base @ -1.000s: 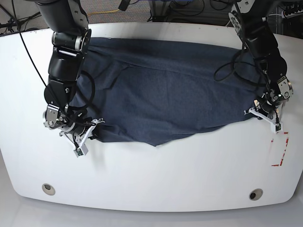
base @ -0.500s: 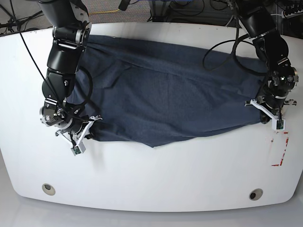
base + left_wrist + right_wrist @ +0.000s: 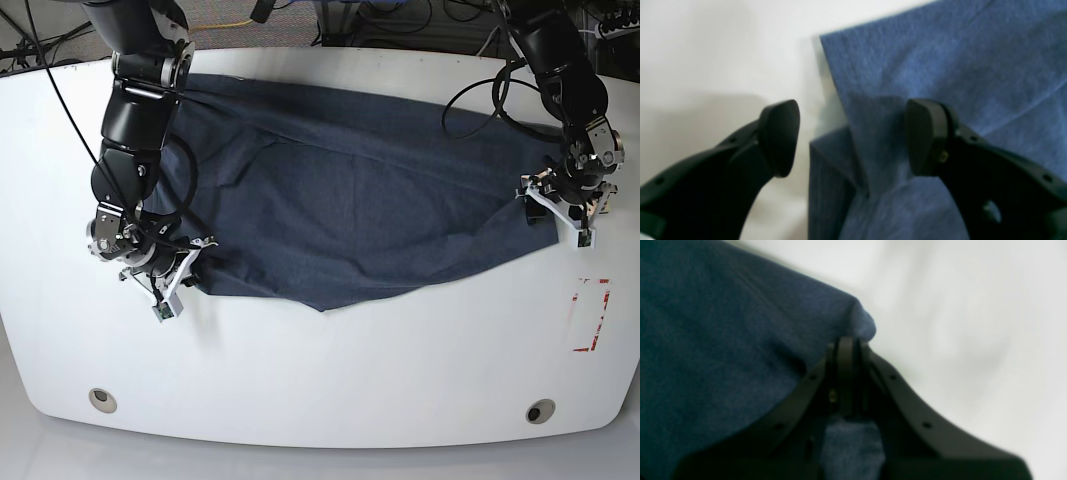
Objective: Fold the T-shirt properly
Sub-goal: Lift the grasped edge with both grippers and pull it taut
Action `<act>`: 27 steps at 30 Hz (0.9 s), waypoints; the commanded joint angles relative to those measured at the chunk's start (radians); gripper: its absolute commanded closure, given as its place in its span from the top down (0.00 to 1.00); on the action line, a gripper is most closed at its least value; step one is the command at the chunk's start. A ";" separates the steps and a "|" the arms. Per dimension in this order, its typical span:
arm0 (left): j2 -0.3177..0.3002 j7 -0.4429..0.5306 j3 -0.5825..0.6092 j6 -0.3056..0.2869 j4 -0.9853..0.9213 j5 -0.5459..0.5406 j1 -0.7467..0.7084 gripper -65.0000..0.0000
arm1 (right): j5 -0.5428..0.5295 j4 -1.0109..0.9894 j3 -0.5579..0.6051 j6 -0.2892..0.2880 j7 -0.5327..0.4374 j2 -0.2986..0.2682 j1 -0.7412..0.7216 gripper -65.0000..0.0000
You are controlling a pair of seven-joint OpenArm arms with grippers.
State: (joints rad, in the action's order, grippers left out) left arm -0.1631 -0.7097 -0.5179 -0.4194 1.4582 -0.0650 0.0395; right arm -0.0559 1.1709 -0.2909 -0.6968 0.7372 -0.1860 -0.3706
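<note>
The dark slate-blue T-shirt (image 3: 350,190) lies spread wide across the white table (image 3: 320,370), its near hem dipping to a point at the middle. In the base view my left gripper (image 3: 553,207) sits at the shirt's right edge. The left wrist view shows it open (image 3: 853,136), the fingers (image 3: 780,136) straddling a raised pleat of the shirt's corner (image 3: 940,50) without pinching it. My right gripper (image 3: 188,264) is at the shirt's near left corner. Its jaws (image 3: 846,346) are shut on a bunched bit of the fabric (image 3: 723,340).
Red tape marks (image 3: 592,315) lie on the table near its right edge, just below the left gripper. Two round inserts (image 3: 100,399) (image 3: 541,411) sit near the front edge. Cables and gear lie beyond the table's far edge.
My left gripper has opened and let go of the shirt's right corner, after shifting toward the far side. My right gripper stays shut on the left corner and has barely moved.
</note>
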 commanded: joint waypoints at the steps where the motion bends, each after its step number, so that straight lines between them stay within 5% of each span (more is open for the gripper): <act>1: -0.017 0.028 -0.003 0.000 0.049 -0.037 0.043 0.69 | -0.015 0.022 -0.003 -0.001 -0.023 -0.007 -0.028 0.00; 14: -0.037 -0.032 -0.060 0.004 -0.165 -0.016 0.224 0.69 | -0.017 0.022 -0.003 -0.001 -0.023 -0.005 -0.028 0.00; 27: -0.036 -0.032 -0.054 0.001 -0.271 -0.014 0.225 0.67 | -0.017 0.022 -0.003 -0.001 -0.023 -0.004 -0.028 0.00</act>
State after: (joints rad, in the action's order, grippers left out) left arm -0.1871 -0.7620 -0.5732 -0.4129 1.1721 -0.0708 0.2420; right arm -0.0559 1.1709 -0.2928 -0.6964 0.7376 -0.1780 -0.3695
